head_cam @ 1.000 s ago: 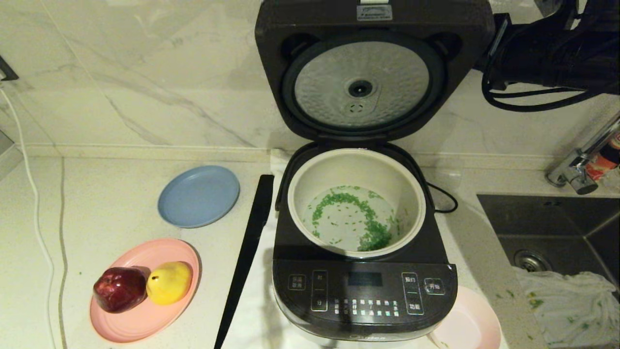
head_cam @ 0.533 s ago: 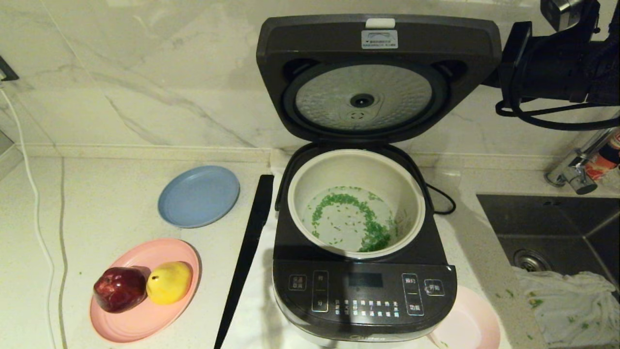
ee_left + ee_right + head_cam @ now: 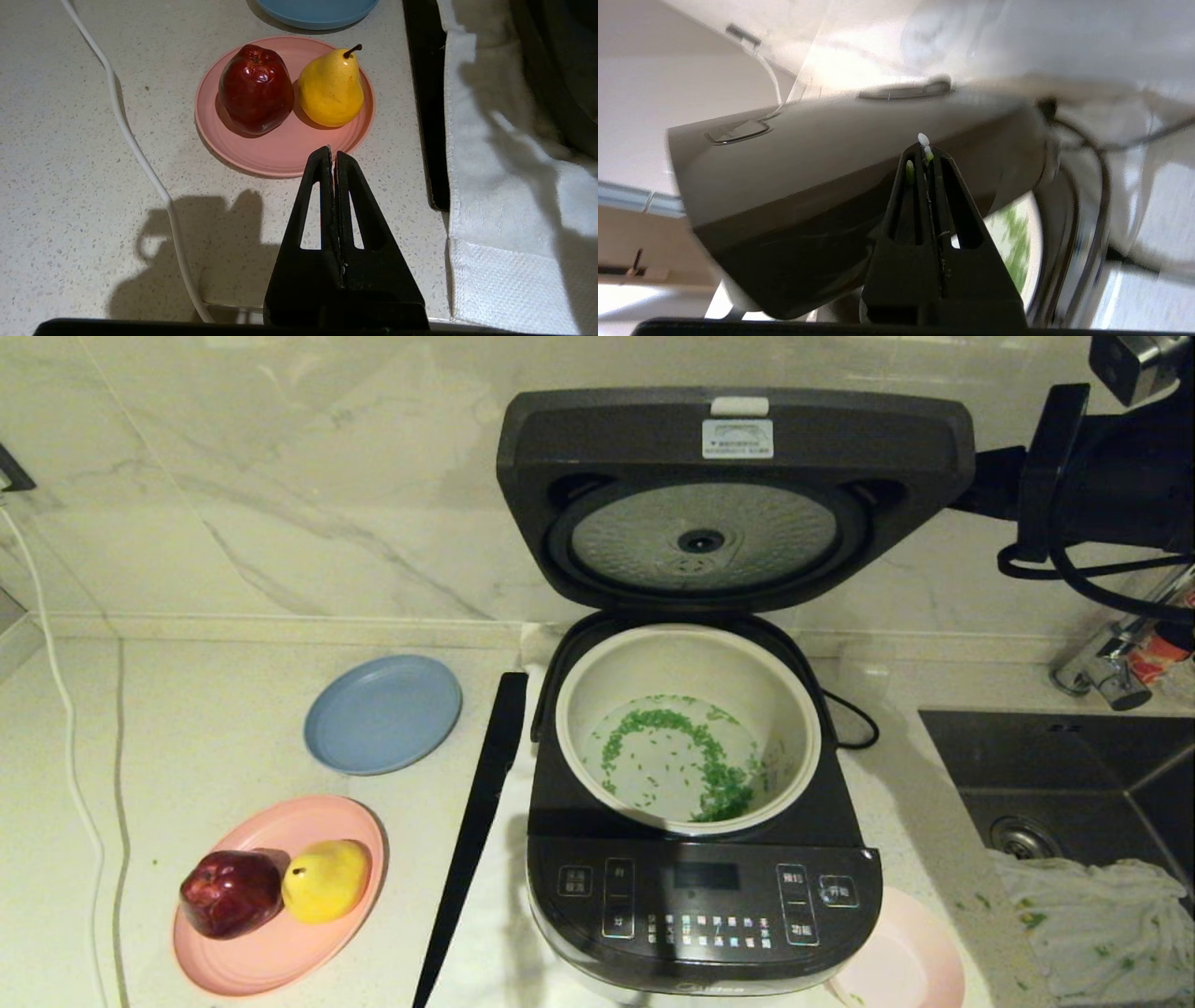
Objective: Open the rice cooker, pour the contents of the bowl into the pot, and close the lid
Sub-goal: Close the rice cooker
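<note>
Dark grey rice cooker [image 3: 702,859] on the pale speckled counter [image 3: 215,728], glossy front panel with white labels, rounded-square body; lid [image 3: 736,495] open almost upright on its hinge, dimpled silver disc on the underside facing forward; cream-white pot [image 3: 688,723] round and deep, smooth inside, holding a loose ring of green grains [image 3: 695,756] with a few white ones; pale pink bowl [image 3: 901,961] set down just beside the cooker's front right corner, seemingly emptied, only partly in view

Pouring judged done, closing the lid the step in hand; right gripper [image 3: 928,158] clenched on nothing, fingers pressed together, against the lid's smooth outer top near its right edge, a few grains stuck to its tips; next move calls for a steady push forward and down along the hinge's arc until the latch catches, with the tips kept from sliding off the slick, curved plastic

Left gripper [image 3: 332,156] parked and squeezed shut above the counter, near the matte pink plate [image 3: 280,149] bearing a waxy red apple [image 3: 254,88] and a yellow pear [image 3: 331,88]; flat blue plate [image 3: 383,714] further back; white textured cloth [image 3: 504,210] under the cooker; steel sink [image 3: 1074,784] to the right with a rumpled, green-flecked towel [image 3: 1102,915]
</note>
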Robot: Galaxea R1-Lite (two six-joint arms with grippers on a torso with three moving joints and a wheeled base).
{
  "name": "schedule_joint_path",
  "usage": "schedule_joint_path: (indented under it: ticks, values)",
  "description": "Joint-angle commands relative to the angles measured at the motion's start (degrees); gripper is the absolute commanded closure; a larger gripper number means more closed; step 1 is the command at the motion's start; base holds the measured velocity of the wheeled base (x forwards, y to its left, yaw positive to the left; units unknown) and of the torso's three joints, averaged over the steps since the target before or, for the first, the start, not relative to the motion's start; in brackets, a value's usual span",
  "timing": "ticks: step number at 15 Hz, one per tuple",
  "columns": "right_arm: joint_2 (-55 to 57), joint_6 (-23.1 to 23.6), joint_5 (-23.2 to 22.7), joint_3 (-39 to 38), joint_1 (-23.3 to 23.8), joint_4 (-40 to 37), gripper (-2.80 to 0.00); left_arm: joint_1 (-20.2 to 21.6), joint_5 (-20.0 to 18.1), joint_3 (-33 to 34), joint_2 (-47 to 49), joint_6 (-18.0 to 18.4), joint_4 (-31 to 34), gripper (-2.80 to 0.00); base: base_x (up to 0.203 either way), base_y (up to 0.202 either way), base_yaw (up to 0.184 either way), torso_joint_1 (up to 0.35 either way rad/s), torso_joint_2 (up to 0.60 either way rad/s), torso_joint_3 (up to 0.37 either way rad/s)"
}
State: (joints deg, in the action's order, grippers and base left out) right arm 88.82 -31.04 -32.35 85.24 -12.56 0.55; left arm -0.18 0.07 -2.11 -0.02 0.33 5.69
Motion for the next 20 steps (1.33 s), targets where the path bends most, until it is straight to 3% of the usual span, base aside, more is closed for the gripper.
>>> schedule_joint_path:
  ticks: [1,7,10,12,14,20]
  values:
    - [-4.0,-0.1,-0.6,-5.9,0.0,0.3,0.00,0.0,0.0,0.0,-0.1,0.0,0.0,0.00,0.000,0.000,0.000,0.000,0.00,0.000]
    - [-9.3,0.2,-4.5,-16.2,-1.4,0.5,0.00,0.0,0.0,0.0,-0.1,0.0,0.0,0.00,0.000,0.000,0.000,0.000,0.00,0.000]
    - [-11.0,0.6,-4.7,-23.6,-3.6,0.7,0.00,0.0,0.0,0.0,-0.1,0.0,0.0,0.00,0.000,0.000,0.000,0.000,0.00,0.000]
    - [-11.3,0.9,-4.5,-24.6,-3.8,2.1,0.00,0.0,0.0,0.0,-0.1,0.0,0.0,0.00,0.000,0.000,0.000,0.000,0.00,0.000]
    - [-11.4,0.7,-4.5,-25.1,-3.0,3.0,0.00,0.0,0.0,0.0,-0.1,0.0,0.0,0.00,0.000,0.000,0.000,0.000,0.00,0.000]
    - [-6.9,0.2,-4.5,-20.8,6.1,7.2,0.00,0.0,0.0,0.0,-0.1,0.0,0.0,0.00,0.000,0.000,0.000,0.000,0.00,0.000]
